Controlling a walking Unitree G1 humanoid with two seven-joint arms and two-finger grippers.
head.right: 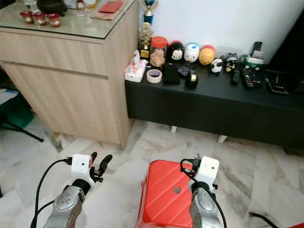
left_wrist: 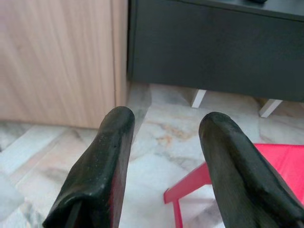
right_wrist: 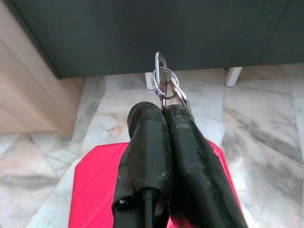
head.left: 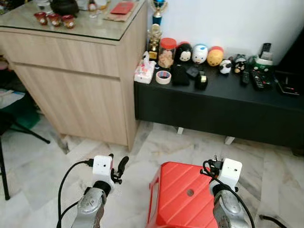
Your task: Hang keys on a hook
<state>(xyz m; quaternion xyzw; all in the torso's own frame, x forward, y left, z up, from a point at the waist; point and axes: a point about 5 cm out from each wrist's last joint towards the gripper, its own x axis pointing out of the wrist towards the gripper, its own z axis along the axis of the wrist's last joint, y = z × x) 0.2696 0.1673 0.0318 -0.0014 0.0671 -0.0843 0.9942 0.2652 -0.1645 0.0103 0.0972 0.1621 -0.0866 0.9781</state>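
A: Where are the keys point(right_wrist: 166, 89) right now?

B: Pinched in the right end effector point(right_wrist: 164, 110), fingers pressed together on the ring, which sticks out straight past the tips along the fingers' own line. It's hovering over the red stool point(head.left: 183, 194).

A: And the left end effector point(left_wrist: 164, 124)?

B: Spread apart, holding nothing (just floor ahead). I can't make out any hook; it may be somewhere beyond the black surface point(head.left: 223, 95), so the right arm leads.
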